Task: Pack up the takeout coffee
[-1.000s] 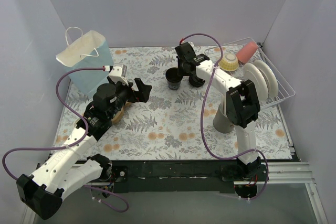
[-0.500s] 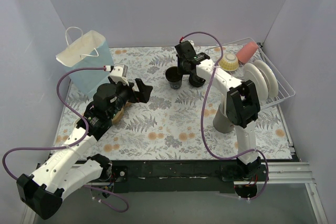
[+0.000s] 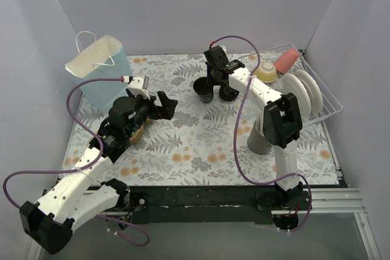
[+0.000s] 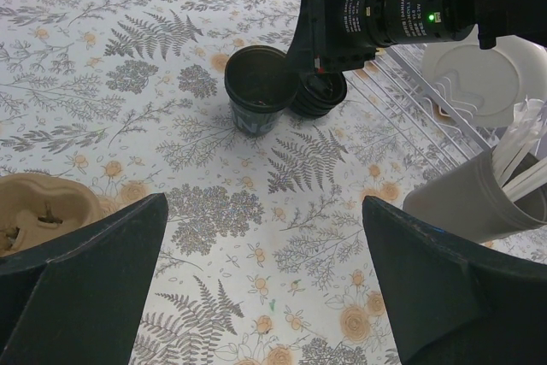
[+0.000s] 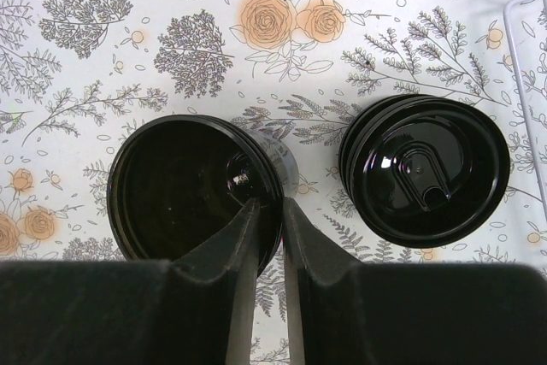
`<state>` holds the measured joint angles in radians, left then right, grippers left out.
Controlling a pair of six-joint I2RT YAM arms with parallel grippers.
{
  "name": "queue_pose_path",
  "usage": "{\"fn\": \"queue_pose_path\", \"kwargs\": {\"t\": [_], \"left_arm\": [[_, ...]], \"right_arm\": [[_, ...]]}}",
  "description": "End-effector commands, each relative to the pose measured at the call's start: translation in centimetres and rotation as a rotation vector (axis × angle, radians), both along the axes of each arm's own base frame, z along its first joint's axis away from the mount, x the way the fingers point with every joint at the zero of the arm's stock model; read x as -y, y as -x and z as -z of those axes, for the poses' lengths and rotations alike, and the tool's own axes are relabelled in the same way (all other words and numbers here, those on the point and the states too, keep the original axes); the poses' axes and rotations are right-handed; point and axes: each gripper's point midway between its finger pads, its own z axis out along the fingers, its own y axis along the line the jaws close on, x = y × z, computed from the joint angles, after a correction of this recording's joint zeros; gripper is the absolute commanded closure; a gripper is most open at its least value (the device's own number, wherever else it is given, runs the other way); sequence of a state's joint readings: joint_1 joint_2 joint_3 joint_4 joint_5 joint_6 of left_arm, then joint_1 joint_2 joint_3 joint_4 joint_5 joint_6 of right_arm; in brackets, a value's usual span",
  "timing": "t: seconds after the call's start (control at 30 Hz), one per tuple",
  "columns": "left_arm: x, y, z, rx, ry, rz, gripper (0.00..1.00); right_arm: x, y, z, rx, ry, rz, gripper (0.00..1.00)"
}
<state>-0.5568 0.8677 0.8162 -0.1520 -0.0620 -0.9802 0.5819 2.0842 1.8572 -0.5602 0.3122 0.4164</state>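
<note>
- Pinching the open cup [image 5: 184, 190] by its rim was how I read the right gripper [image 5: 270, 203]. One finger sat inside and one outside, with the jaws nearly together on the wall.
- The open cup and a stack of black lids stood on the table toward its far side. The lids were just beside the open cup, with a gap between them.
- Left gripper [image 4: 265, 200] hung spread wide, holding nothing, near the cardboard carrier [image 4: 43, 207].
- My call for the step: lift straight up and slowly, keeping the cup level. A one-sided rim pinch could let it swing or slip. Stay off the lids.
- Only the right wrist view showed the finger placement and that gap.
- The left wrist view and the top view showed the carrier.
- Only the top view showed the paper bag [image 3: 100, 68], well apart on the left.
</note>
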Motion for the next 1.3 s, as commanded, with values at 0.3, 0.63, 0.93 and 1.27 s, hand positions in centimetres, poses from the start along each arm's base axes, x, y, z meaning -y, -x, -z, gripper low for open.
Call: {"fn": "queue_pose_path", "kwargs": {"t": [0.3,0.63,0.93,1.27], "left_arm": [[0.3,0.1,-1.1,0.030,0.004,0.021,0.02],[0.4,0.1,-1.2,0.033,0.005,0.027,0.02],[0.4,0.2,-1.3,0.034,0.004,0.031,0.02],[0.6,0.2,-1.1,0.029,0.001,0.040,0.02]], "right_arm": [[0.6,-0.9,-1.3,0.030,0.005,0.031,0.83],[0.9,-0.9,-1.2,0.030,0.020,0.032,0.74],[1.1,-0.9,-1.5,0.037,0.026,0.038,0.83],[0.0,-0.6,-1.9,0.030,-0.055,0.016,0.94]]}}
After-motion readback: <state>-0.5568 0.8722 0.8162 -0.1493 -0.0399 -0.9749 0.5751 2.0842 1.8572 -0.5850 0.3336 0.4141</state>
